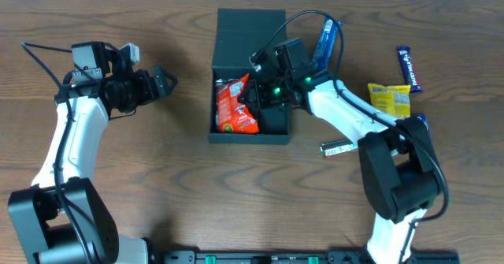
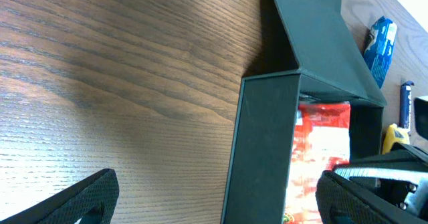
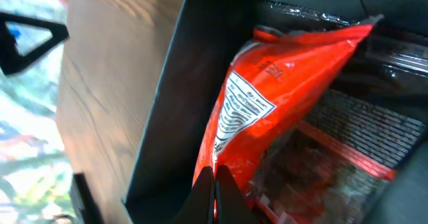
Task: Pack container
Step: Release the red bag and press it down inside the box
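The dark teal container (image 1: 223, 135) stands open at the table's middle, its lid (image 1: 250, 24) folded back. It also shows in the left wrist view (image 2: 261, 150). A red snack packet (image 1: 234, 106) lies in its left half, also seen in the right wrist view (image 3: 281, 97). My right gripper (image 1: 264, 98) is inside the container, its fingers (image 3: 215, 184) pressed together at the packet's right edge. My left gripper (image 1: 163, 81) is open and empty, left of the container and apart from it. Its fingers (image 2: 221, 204) frame the container's left wall.
A dark wrapper with red stripes (image 3: 354, 137) lies in the container beside the red packet. A blue packet (image 1: 327, 39) lies by the container's right side. A dark blue bar (image 1: 406, 67), a yellow packet (image 1: 390, 98) and a small bar (image 1: 339, 147) lie at the right.
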Controlling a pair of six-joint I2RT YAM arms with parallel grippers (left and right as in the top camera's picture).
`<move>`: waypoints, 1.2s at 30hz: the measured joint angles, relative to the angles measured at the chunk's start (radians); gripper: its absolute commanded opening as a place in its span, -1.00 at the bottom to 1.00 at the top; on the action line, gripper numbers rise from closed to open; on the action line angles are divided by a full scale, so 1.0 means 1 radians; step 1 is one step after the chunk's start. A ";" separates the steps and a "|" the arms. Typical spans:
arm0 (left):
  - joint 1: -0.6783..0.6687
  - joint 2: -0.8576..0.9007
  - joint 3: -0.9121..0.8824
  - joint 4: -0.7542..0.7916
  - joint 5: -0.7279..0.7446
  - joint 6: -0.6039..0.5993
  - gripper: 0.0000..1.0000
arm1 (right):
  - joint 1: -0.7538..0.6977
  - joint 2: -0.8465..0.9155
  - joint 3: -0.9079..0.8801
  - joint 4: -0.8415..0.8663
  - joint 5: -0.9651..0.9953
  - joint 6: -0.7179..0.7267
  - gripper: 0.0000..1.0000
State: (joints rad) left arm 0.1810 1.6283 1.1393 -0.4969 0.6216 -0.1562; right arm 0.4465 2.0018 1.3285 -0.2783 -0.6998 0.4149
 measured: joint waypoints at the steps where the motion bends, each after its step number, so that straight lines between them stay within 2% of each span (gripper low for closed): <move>1: 0.000 0.000 0.000 0.000 0.000 0.000 0.91 | 0.000 0.001 0.000 0.008 -0.002 0.024 -0.98; 10: 0.000 0.000 0.000 0.000 0.000 0.000 0.90 | 0.001 0.001 0.000 -0.021 0.065 0.230 -0.97; 18: 0.000 0.000 0.000 0.000 0.000 0.000 0.91 | 0.021 0.001 0.000 -0.042 0.142 0.302 -0.97; 19: 0.000 0.000 0.000 0.000 0.000 0.000 0.90 | 0.024 0.001 0.000 -0.042 0.152 0.305 -0.91; 20: 0.000 0.000 0.000 0.000 0.000 0.000 0.90 | 0.026 0.001 0.000 -0.042 0.157 0.307 -0.71; 21: 0.000 0.000 0.000 0.000 0.000 0.000 0.90 | 0.027 0.001 0.000 -0.043 0.162 0.312 -0.36; 22: 0.000 0.000 0.000 0.000 0.000 0.000 0.91 | 0.028 0.001 0.000 -0.045 0.166 0.315 -0.15; 23: 0.000 0.000 0.000 0.000 0.000 0.000 0.91 | 0.029 0.001 0.000 -0.047 0.169 0.315 -0.05; 24: 0.000 0.000 0.000 0.000 0.000 0.000 0.91 | 0.029 0.001 0.000 -0.048 0.170 0.315 0.32; 25: 0.000 0.000 0.000 0.000 0.000 0.000 0.90 | 0.029 0.001 0.000 -0.050 0.171 0.319 0.47; 31: 0.000 0.000 0.000 0.000 0.000 0.000 0.91 | 0.021 -0.005 0.000 -0.058 0.171 0.313 0.72; 36: 0.000 0.000 0.000 0.000 0.000 0.000 0.90 | 0.004 -0.076 0.000 -0.105 0.183 0.277 0.76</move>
State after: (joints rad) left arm 0.1814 1.6283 1.1393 -0.4973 0.6212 -0.1562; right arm 0.4507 1.9255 1.3285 -0.3836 -0.5167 0.6922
